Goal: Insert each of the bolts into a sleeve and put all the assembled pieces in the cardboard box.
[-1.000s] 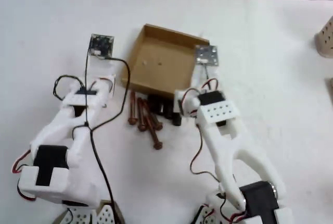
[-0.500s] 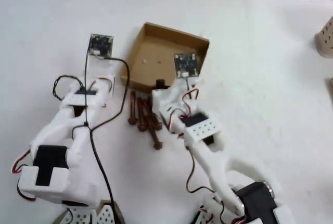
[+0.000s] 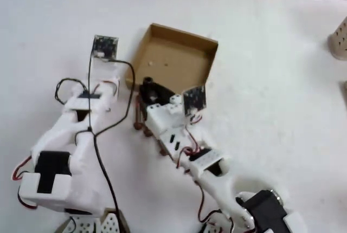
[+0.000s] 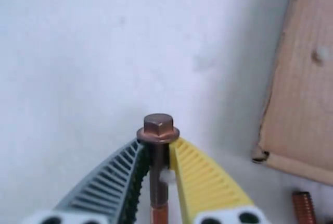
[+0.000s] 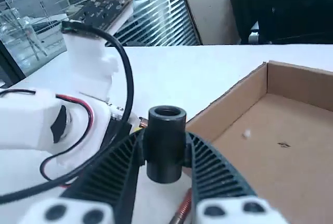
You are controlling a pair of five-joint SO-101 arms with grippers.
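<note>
While the left gripper [image 4: 157, 148] is closed tight on a copper bolt [image 4: 157, 126] just under its head, above bare table [image 3: 271, 81] at 9 o'clock of the cardboard box [image 3: 179, 33], the right gripper [image 5: 165, 143] clamps an upright black sleeve [image 5: 166, 125] just off the box's 7 o'clock edge. Loose bolts [image 3: 137, 115] lie at 6 o'clock of the sleeve, partly covered by the right arm [image 3: 179, 141]. A black cable [image 3: 130, 81] loops just beside them at 9 o'clock.

- A lab or office-type workroom is suggested, more or less.
- Slatted blinds [image 5: 156, 10] are seen behind the white table [image 3: 271, 54].
- Bare circuit boards [image 3: 105, 46] and loose wires [image 5: 129, 86] are left exposed.
</note>
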